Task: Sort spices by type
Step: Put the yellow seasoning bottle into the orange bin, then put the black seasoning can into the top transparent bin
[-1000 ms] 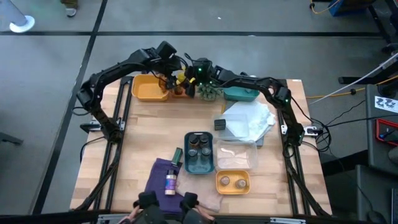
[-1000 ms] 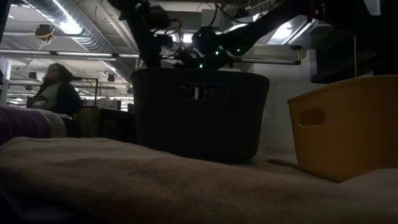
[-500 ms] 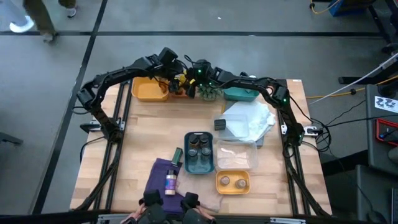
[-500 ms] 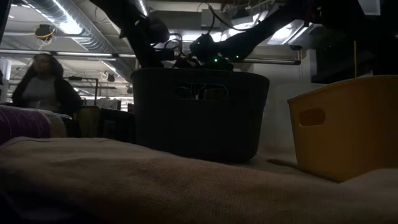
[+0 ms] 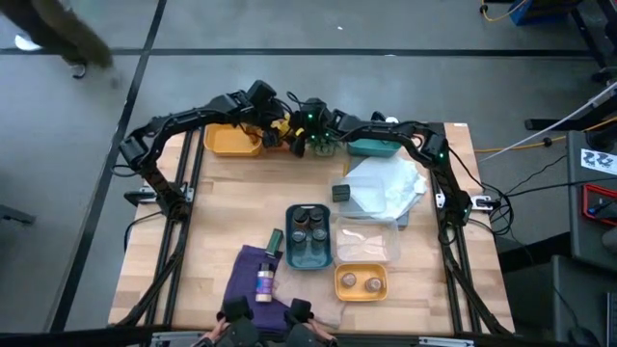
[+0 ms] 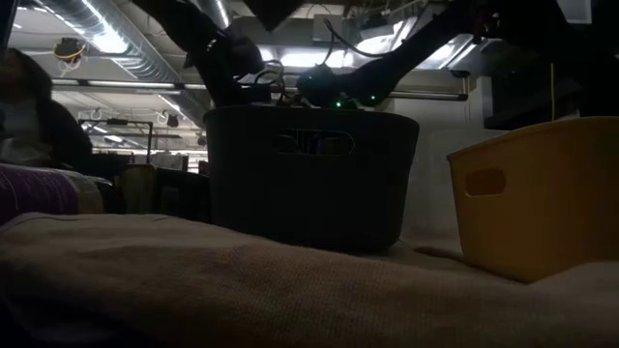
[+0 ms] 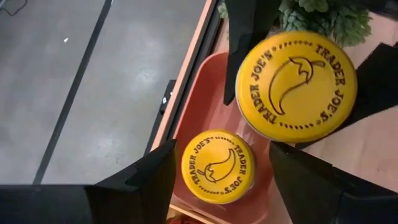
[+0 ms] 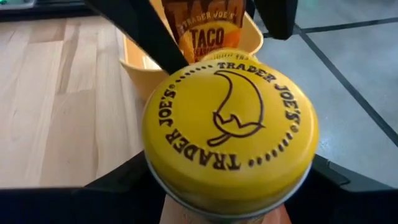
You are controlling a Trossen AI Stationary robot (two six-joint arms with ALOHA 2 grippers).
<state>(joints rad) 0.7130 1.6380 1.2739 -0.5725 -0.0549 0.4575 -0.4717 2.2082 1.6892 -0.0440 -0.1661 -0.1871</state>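
My right gripper (image 8: 227, 205) clamps a yellow-lidded spice jar (image 8: 229, 146) over the pink tray (image 7: 205, 118); my left gripper (image 7: 214, 180) hovers half-open above another jar (image 7: 217, 166).

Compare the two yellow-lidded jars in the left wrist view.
The nearer jar looks bigger and sits up between dark fingers; the lower jar stands in the pink tray, ungripped. The nearer lid's chili faces a different way. Both share yellow Trader Joe's lids.

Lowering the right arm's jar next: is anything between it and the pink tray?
Yes. The pink tray already holds another yellow-lidded jar, with the left gripper over it, right beside the held jar.
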